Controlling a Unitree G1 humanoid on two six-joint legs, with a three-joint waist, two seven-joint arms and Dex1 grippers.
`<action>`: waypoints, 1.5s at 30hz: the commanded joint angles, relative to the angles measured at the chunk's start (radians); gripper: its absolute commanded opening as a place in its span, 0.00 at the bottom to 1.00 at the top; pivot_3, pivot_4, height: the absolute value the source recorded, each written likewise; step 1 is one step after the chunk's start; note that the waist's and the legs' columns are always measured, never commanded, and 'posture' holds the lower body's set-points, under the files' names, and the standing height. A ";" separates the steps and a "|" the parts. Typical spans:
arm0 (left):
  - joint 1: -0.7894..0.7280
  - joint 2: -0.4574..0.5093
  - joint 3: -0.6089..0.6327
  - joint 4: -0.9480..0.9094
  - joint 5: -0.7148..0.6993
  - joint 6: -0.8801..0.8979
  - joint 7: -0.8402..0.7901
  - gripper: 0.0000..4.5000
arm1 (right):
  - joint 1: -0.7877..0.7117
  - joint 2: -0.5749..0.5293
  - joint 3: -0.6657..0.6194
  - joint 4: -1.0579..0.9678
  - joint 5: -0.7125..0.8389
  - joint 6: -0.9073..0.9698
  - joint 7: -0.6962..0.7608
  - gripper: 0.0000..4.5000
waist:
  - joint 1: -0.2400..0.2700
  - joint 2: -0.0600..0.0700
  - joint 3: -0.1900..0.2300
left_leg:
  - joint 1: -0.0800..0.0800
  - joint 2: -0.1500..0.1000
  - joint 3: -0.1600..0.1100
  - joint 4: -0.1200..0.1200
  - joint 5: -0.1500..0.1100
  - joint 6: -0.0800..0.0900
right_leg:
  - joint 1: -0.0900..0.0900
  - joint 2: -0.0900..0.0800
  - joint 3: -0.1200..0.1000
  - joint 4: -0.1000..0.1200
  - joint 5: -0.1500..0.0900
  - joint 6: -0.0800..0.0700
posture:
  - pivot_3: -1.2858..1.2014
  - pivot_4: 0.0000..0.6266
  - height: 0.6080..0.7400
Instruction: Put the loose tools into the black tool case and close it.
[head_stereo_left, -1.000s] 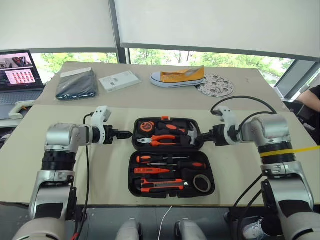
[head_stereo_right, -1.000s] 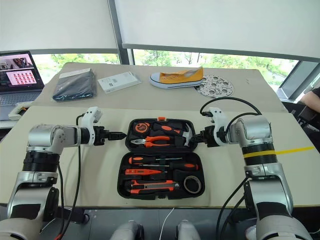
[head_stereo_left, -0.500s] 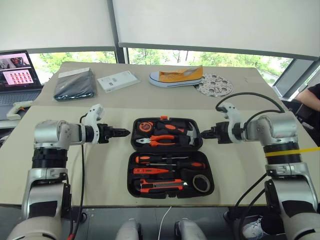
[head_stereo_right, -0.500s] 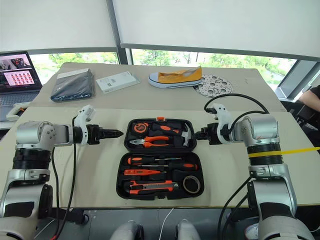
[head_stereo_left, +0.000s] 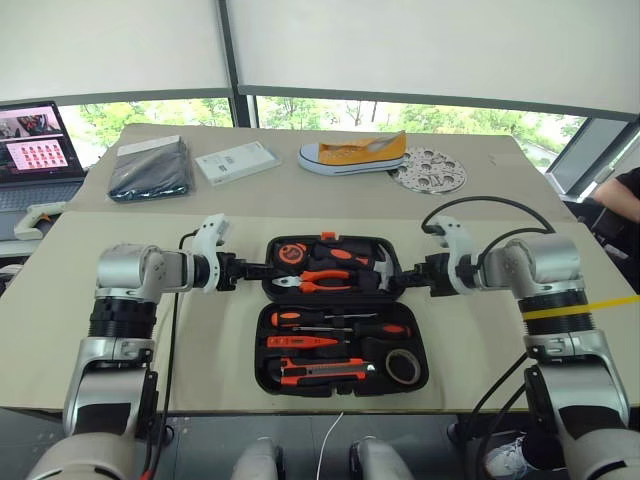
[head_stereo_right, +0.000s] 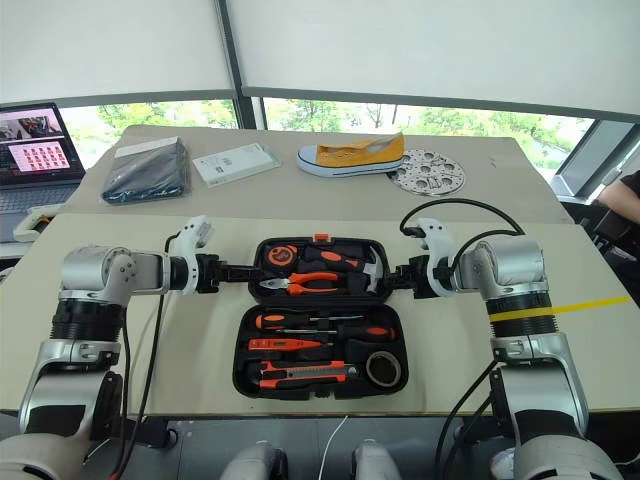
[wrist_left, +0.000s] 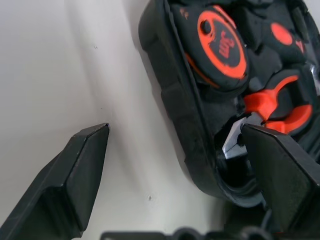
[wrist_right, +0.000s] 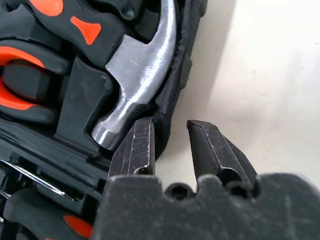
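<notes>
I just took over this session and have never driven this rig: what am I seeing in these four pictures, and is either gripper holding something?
A two-armed humanoid stands at a table. The two wide pictures come from its head; the close-ups come from wrist cameras.

The black tool case lies open, tools seated in it.

The left gripper is open, straddling the rim of the case's far half.

The right gripper has the opposite rim between narrowly parted fingers, beside the hammer; a firm grip isn't clear.

A shoe lies behind.

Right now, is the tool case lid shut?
No, the black tool case lies open flat, with the hammer and pliers showing in its recesses.
</notes>
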 joint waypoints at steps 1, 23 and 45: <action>-0.001 -0.011 0.001 -0.009 0.011 -0.023 0.023 0.91 | -0.006 -0.004 0.014 -0.012 -0.009 -0.009 -0.008 0.02 | 0.000 0.000 0.000 | 0.000 0.000 0.000 0.000 0.000 0.000 | 0.000 0.000 0.000 0.000 0.000 0.000 | 0.52 0.24 1.00; 0.281 -0.131 0.131 -0.130 0.089 -0.843 -0.052 0.01 | 0.312 0.067 -0.124 -0.334 -0.118 -0.886 0.011 0.00 | -0.001 0.001 0.000 | 0.003 0.001 0.000 -0.001 0.004 -0.004 | 0.001 0.001 0.001 0.001 0.003 -0.002 | 0.52 0.24 1.00; 0.590 0.021 0.054 -0.059 0.123 -1.727 -0.467 0.19 | 0.773 -0.187 -0.035 -0.017 -0.587 -2.154 -0.118 0.16 | 0.000 0.001 0.000 | 0.009 0.001 0.004 -0.002 0.003 -0.002 | 0.006 0.000 0.003 -0.002 0.003 0.000 | 0.52 0.24 1.00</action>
